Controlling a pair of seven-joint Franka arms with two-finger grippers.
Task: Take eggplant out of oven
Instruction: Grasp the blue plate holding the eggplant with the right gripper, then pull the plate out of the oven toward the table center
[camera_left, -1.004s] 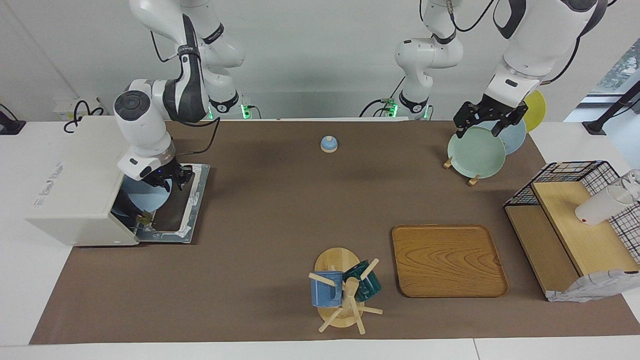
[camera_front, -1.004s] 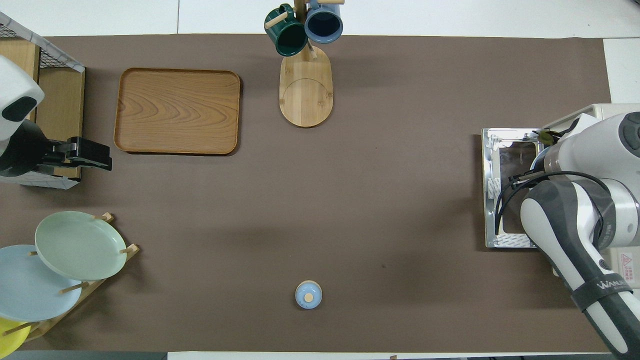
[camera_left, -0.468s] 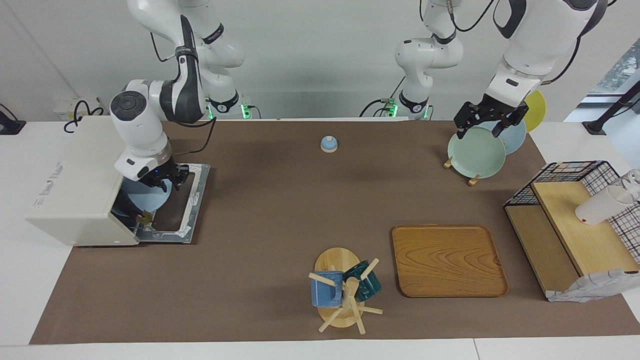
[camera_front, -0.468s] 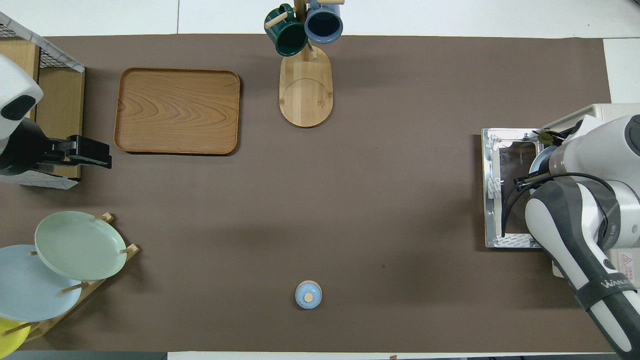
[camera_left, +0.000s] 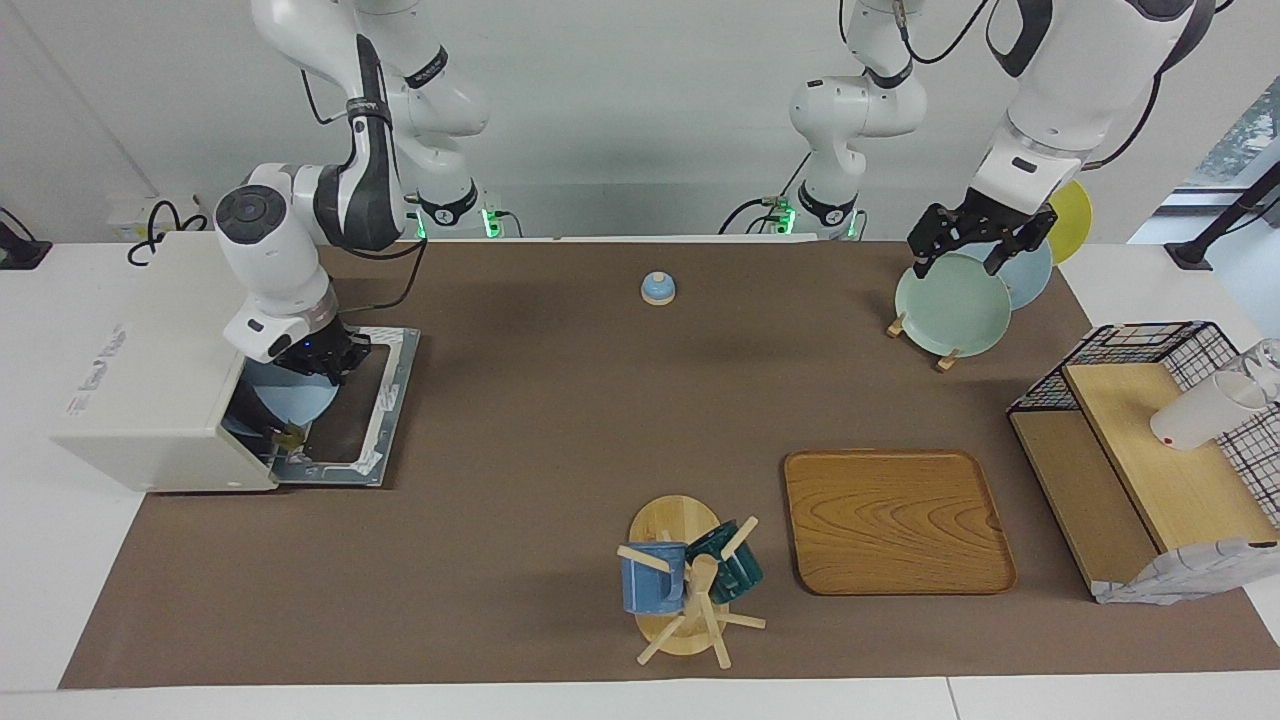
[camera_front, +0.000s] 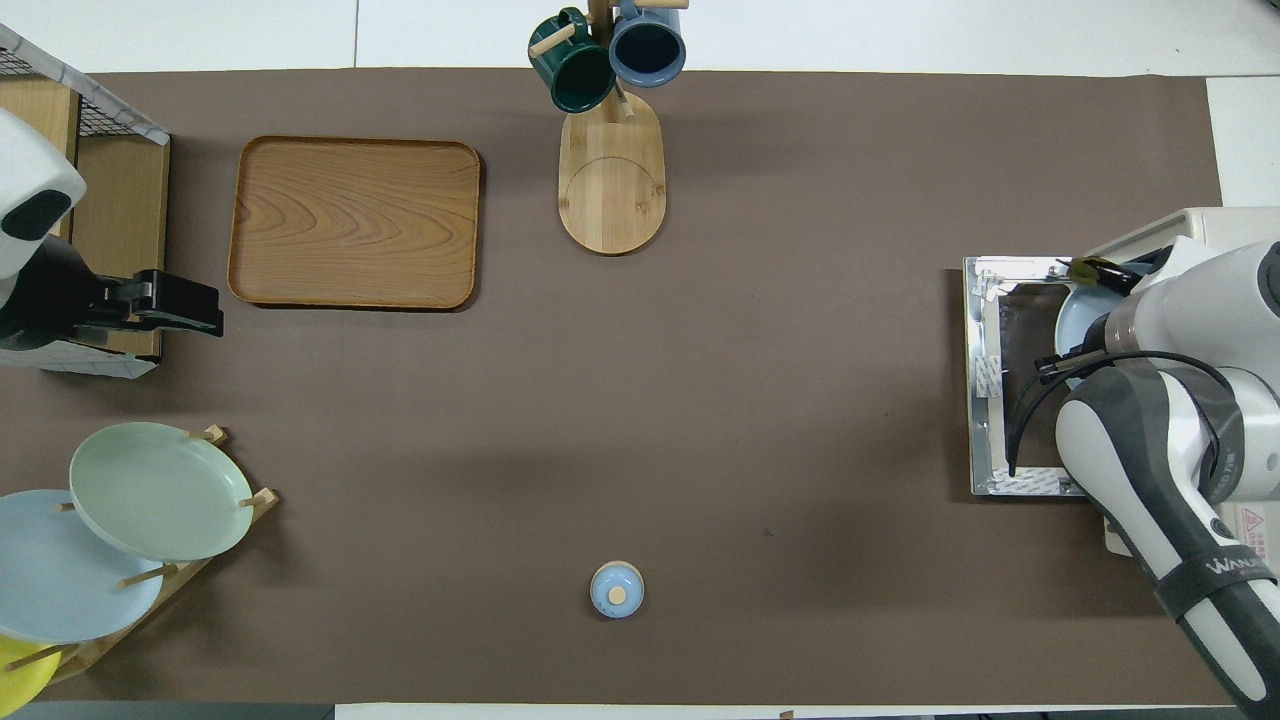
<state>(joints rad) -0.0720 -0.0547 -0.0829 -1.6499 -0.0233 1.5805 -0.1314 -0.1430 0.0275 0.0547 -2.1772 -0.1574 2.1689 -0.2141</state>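
Oven at nine o'clock of the facing view, door dropped flat. Right gripper low over a light blue plate in the mouth, fingertips together, perhaps on the plate's rim, hard to tell. Eggplant at the plate's six o'clock edge, only its stem end showing. Left gripper at two o'clock, waiting high between the green plate and the wooden tray, jaws wide, holding nothing

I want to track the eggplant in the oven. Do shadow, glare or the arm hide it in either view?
Facing view: the oven mouth is in deep shadow, and only the stem of the eggplant shows at the plate edge, under the right gripper. Overhead view: the shiny door frame glares, and the right arm covers most of the plate.
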